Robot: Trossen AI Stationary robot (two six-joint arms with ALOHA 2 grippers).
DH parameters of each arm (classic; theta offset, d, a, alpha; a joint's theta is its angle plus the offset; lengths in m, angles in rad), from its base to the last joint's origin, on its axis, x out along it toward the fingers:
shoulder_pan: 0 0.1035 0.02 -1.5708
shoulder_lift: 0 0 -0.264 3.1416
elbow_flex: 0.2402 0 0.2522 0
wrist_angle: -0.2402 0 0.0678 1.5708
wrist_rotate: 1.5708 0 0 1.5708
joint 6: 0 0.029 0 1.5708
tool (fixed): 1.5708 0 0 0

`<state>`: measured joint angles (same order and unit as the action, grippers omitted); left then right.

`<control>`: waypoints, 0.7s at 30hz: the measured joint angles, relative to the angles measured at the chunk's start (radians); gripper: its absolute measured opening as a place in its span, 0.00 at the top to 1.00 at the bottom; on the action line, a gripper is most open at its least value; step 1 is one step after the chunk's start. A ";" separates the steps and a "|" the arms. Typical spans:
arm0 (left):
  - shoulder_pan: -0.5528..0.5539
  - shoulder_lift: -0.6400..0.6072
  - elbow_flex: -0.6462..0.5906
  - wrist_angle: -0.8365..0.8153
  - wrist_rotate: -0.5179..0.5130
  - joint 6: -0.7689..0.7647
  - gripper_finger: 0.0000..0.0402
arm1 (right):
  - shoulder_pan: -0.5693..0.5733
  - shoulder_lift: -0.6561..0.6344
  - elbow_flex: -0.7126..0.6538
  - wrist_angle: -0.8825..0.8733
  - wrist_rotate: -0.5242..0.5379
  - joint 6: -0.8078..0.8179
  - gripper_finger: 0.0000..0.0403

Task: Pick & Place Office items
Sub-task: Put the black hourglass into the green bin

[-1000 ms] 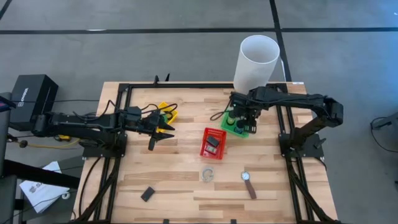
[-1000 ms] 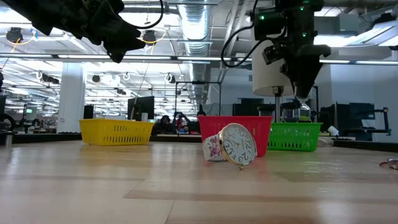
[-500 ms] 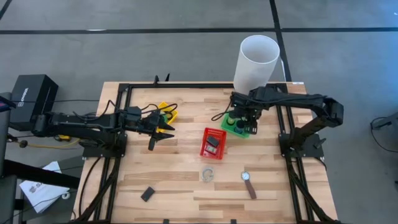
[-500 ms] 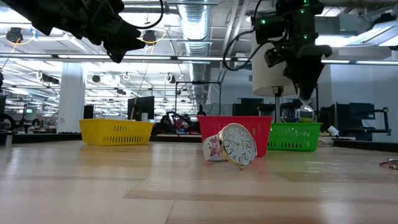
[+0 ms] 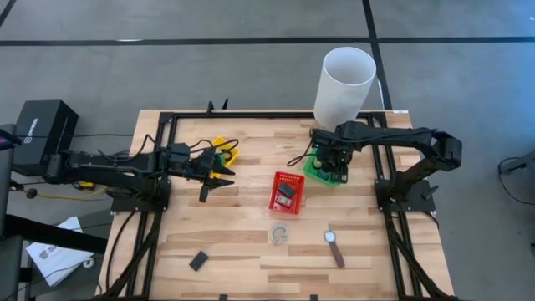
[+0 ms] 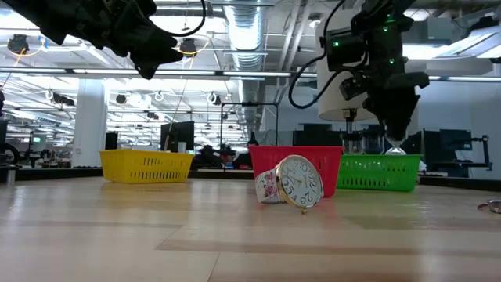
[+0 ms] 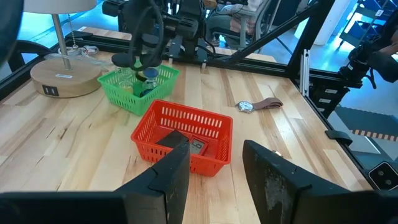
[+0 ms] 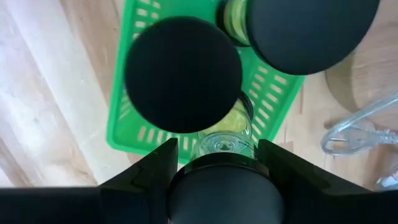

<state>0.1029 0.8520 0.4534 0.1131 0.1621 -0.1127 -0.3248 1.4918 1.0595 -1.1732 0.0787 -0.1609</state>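
Observation:
My right gripper point(image 5: 333, 164) hangs over the green basket point(image 5: 322, 174) at the table's far right, shut on a black-topped short cylinder point(image 8: 217, 186) with a clear body point(image 8: 224, 144). Two more black-topped cylinders point(image 8: 182, 74) stand in that basket. My left gripper point(image 5: 219, 173) hovers open and empty beside the yellow basket point(image 5: 224, 149) on the left. The red basket point(image 5: 286, 191) holds a flat black rectangle and a red one with a pale face. A clear ring point(image 5: 278, 235), the brown-strapped watch point(image 5: 334, 247) and a black rectangle point(image 5: 198, 261) lie on the near half of the table. My right gripper holds the cylinder by its black top point(image 8: 217, 186), pinched between the two fingers point(image 8: 149, 171), coming from above and pointing down. The clear body point(image 6: 395, 146) hangs upright below the fingertips, its lower part below the green basket's rim; whether it touches the basket I cannot tell.
The tall white cylinder point(image 5: 344, 82) stands on a round wooden base point(image 7: 56, 78) just beyond the green basket, close to my right arm. Black frame rails point(image 5: 167, 125) run along the table's edges. Bare wood lies between the red basket and the left arm.
My right gripper has moved a little down, carrying the cylinder with it. The green basket has shifted slightly toward the table's right edge.

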 joint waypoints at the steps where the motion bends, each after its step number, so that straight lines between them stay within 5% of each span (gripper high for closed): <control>1: 0.000 0.000 0.000 0.000 0.000 0.000 0.64 | -0.001 0.000 0.000 0.000 0.000 0.002 0.52; 21: 0.000 0.000 0.000 0.000 0.000 0.000 0.64 | -0.010 0.000 0.000 0.015 -0.028 0.030 0.48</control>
<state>0.1032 0.8520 0.4534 0.1129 0.1623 -0.1127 -0.3351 1.4918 1.0599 -1.1584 0.0502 -0.1310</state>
